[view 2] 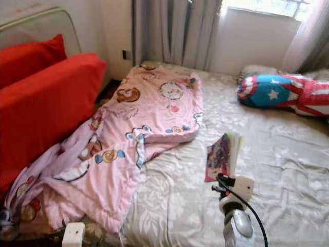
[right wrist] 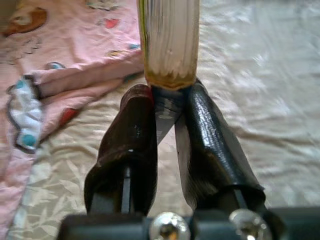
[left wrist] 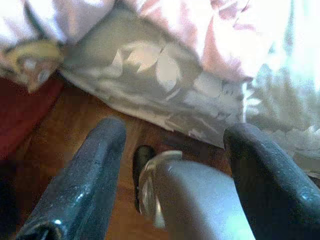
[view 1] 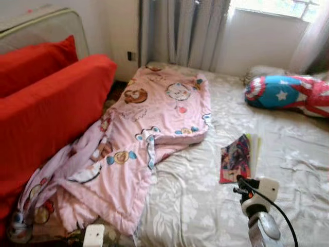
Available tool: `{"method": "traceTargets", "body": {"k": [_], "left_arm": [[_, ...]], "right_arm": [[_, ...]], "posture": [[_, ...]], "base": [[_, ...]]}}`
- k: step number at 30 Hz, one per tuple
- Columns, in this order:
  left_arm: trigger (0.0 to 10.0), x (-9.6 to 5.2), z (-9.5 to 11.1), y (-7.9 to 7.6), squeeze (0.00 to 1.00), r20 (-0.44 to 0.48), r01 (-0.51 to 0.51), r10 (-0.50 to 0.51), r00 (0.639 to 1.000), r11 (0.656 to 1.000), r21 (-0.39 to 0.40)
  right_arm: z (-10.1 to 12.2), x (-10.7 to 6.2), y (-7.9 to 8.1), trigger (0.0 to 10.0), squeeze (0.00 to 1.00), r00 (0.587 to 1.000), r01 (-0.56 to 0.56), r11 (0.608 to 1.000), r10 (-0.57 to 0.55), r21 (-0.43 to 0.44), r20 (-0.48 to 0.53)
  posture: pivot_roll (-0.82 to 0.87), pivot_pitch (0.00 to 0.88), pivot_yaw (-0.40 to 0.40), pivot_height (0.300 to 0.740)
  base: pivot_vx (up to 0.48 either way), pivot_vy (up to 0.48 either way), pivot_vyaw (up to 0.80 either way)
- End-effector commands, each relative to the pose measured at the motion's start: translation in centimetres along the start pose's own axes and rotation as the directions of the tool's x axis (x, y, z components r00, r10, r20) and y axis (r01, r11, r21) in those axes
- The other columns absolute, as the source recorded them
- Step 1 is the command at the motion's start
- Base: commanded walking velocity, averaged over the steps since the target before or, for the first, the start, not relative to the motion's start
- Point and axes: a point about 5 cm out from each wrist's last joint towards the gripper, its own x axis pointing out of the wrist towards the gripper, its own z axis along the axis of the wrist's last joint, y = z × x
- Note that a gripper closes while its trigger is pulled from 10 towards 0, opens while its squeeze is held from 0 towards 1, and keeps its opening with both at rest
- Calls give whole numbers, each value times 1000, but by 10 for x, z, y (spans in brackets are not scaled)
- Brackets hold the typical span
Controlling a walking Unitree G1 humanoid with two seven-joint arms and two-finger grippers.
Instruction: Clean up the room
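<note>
A bedroom is showing, with a mattress (view 1: 216,206) covered in a pale leaf-patterned sheet lying low on a wooden floor (left wrist: 75,150), grey curtains (view 1: 185,31) hanging behind it and a bright window (view 1: 277,6) sitting above the far wall. A pink blanket (view 1: 149,128) printed with cartoon animals is sprawling across the left part of the mattress and spilling off its near corner, bunching up against a red sofa (view 1: 46,113) that is crowding the left side. A red cushion (view 1: 36,59) is leaning on the sofa's back. At the far right a star-and-stripes pillow (view 1: 288,92) is lying near the wall, with a grey pillow (view 1: 262,72) just behind it.

The right gripper (right wrist: 167,102) is reaching out over the middle of the mattress, its two black fingers (right wrist: 130,140) pressing together on the lower edge of a stack of thin books (view 1: 239,157), a colourful comic cover facing sideways. The books are standing up off the sheet, just right of the blanket's folded edge. The right arm's wrist and a black cable (view 1: 277,211) are blocking part of the sheet in front.

The left gripper (left wrist: 172,150) is hanging low by the mattress's near corner, its fingers (left wrist: 85,180) spreading wide apart over the floor, with the robot's own leg (left wrist: 195,200) below them and the blanket's hem just beyond.
</note>
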Motion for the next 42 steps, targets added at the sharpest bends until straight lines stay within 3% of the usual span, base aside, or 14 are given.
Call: {"method": "traceTargets", "body": {"k": [1,15,26,42], "left_arm": [[10000,0,-2,-4,0,-11,13,-13,1000,1000,8],[10000,-1,-3,-1,0,-11,15,-15,1000,1000,20],[10000,-1,-2,2,0,-11,12,-11,1000,1000,25],[10000,1,0,-5,0,-7,19,-19,1000,1000,25]], "right_arm": [[14,2,-5,10000,0,998,7,1000,-6,-16,69],[8,1,-3,10000,0,999,3,1000,-2,-17,38],[8,1,-3,10000,0,999,12,1000,-12,-10,44],[6,2,-3,10000,0,1000,2,1000,-2,-9,22]], "posture": [[21,0,-104,740],[23,0,-94,740],[23,0,-89,740],[23,0,-92,740]], "base": [[0,-480,0],[0,-480,-467],[0,-428,0],[0,0,0]]}}
